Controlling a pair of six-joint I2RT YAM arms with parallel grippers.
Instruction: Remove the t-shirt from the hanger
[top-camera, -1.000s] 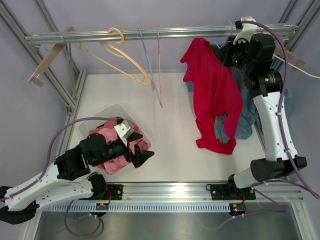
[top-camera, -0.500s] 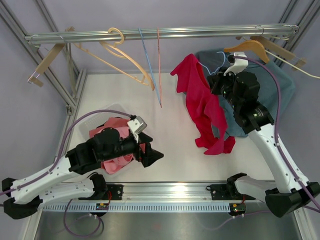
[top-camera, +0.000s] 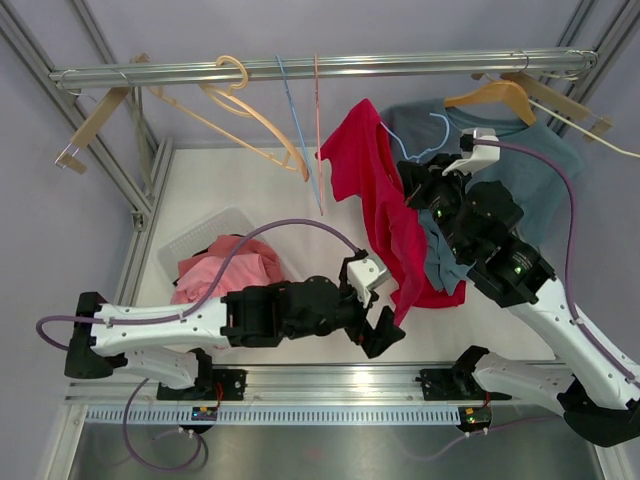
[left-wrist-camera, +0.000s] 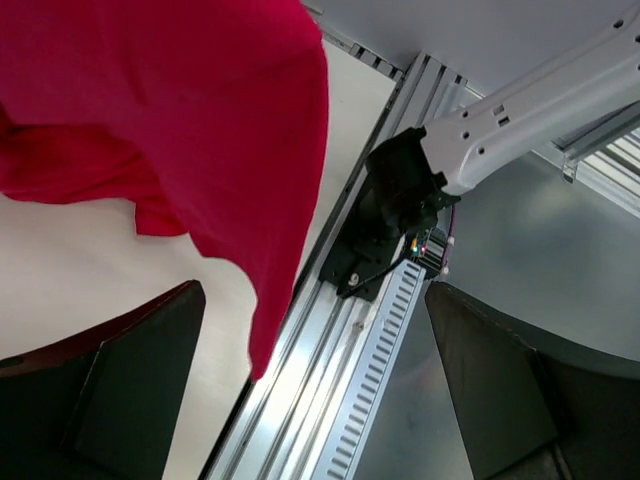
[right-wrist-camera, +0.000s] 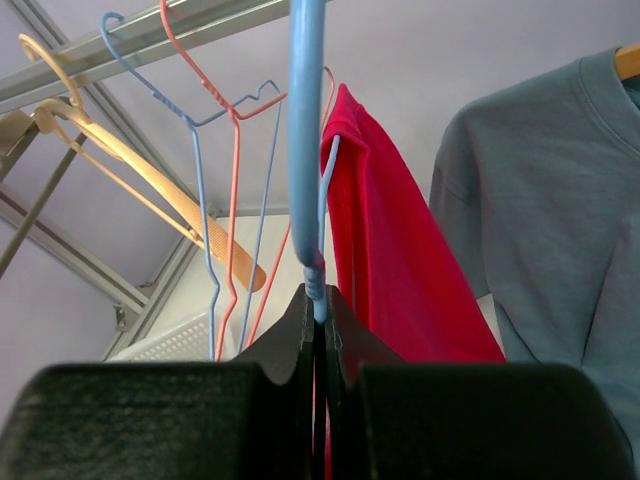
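A red t-shirt (top-camera: 385, 205) hangs on a light blue wire hanger (top-camera: 440, 124), off the rail and over the table's middle. My right gripper (top-camera: 418, 180) is shut on the hanger's neck, seen up close in the right wrist view (right-wrist-camera: 320, 305), with the blue hanger (right-wrist-camera: 305, 150) rising from it and the red shirt (right-wrist-camera: 395, 260) draped to its right. My left gripper (top-camera: 380, 330) is open and sits just under the shirt's lower hem. In the left wrist view the red shirt (left-wrist-camera: 180, 110) hangs down between the open gripper's (left-wrist-camera: 315, 400) fingers (left-wrist-camera: 120, 390), touching neither.
A white basket (top-camera: 190, 245) with pink clothes stands at the left. The rail (top-camera: 300, 68) carries wooden hangers (top-camera: 250, 110) and blue and orange wire hangers (top-camera: 310, 140). A grey-blue t-shirt (top-camera: 545, 165) hangs on a wooden hanger (top-camera: 497, 95) at the back right.
My right arm has carried the hanger and red shirt off the rail, leftward and toward the front. My left arm has swung from the basket to the right, under the shirt's hem.
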